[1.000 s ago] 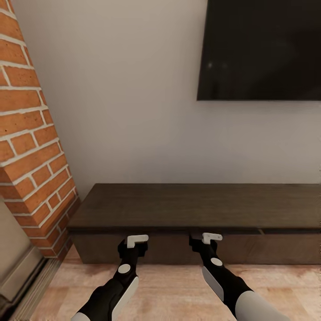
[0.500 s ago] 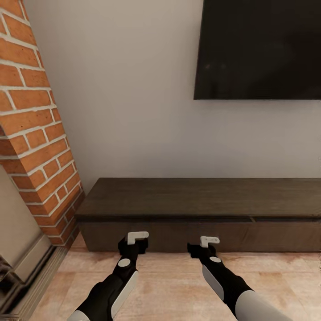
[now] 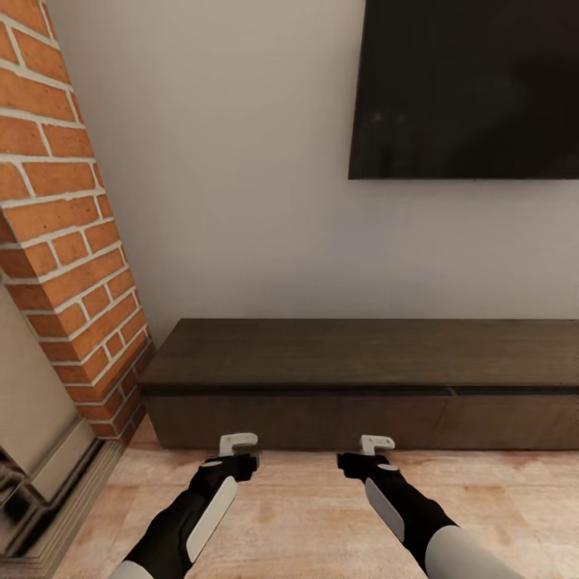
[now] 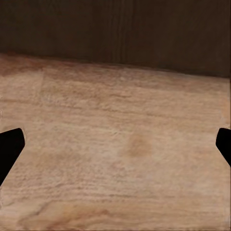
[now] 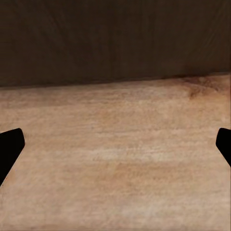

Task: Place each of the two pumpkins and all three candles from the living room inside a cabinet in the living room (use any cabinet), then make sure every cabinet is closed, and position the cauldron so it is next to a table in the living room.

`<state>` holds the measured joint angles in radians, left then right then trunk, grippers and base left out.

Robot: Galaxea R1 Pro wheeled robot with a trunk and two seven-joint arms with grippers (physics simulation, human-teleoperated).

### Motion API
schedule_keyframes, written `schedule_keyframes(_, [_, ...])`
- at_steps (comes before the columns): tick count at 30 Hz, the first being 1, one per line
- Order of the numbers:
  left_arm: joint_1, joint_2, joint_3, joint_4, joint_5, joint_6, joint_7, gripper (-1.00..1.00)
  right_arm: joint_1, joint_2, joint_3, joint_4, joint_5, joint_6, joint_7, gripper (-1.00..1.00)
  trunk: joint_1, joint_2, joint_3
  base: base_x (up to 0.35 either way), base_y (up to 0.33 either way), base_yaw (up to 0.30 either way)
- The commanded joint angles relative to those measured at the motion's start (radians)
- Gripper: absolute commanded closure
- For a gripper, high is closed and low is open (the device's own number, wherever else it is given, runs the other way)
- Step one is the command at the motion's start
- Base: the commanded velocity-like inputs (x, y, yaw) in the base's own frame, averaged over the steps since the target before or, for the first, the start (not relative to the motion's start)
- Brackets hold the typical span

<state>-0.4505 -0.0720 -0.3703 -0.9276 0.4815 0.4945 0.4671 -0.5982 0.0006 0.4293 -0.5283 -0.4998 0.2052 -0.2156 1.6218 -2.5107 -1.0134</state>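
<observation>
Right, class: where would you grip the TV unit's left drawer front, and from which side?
Probably its top edge, from the front: the drawer front is flat and handleless, and the dark recess under the plank top offers the likeliest lip to hook.

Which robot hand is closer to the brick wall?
Left. The left hand hangs over the floor a short way from the brick wall; the right hand is farther along the cabinet, under the TV.

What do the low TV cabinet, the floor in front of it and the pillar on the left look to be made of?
Cabinet: dark-brown wood, matte, faint grain along its plank top. Floor: light wood boards, visible grain, slight sheen. Pillar: red-orange brick with pale mortar joints, rough-looking. All are simulator textures, so judged by look only.
</observation>
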Motion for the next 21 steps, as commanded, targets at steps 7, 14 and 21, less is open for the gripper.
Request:
schedule_keyframes(7, [0.015, 0.027, -0.002, 0.057, 0.022, 0.002, 0.01, -1.0, 0.004, 0.001, 0.008, -0.001, -0.011, 0.007, 0.013, -1.0, -0.002, 0.001, 0.018, 0.0, 0.0, 0.0])
schedule_keyframes(14, [0.017, 0.026, 0.0, 0.151, 0.029, -0.004, 0.01, -1.0, 0.013, 0.001, 0.008, 0.0, -0.011, 0.01, 0.013, -1.0, -0.006, 0.002, 0.045, 0.0, 0.0, 0.0])
schedule_keyframes(21, [0.017, 0.027, 0.001, 0.213, 0.062, -0.005, 0.009, -1.0, 0.015, 0.0, 0.008, 0.004, -0.01, 0.017, 0.014, -1.0, -0.009, 0.004, 0.072, 0.0, 0.0, 0.0])
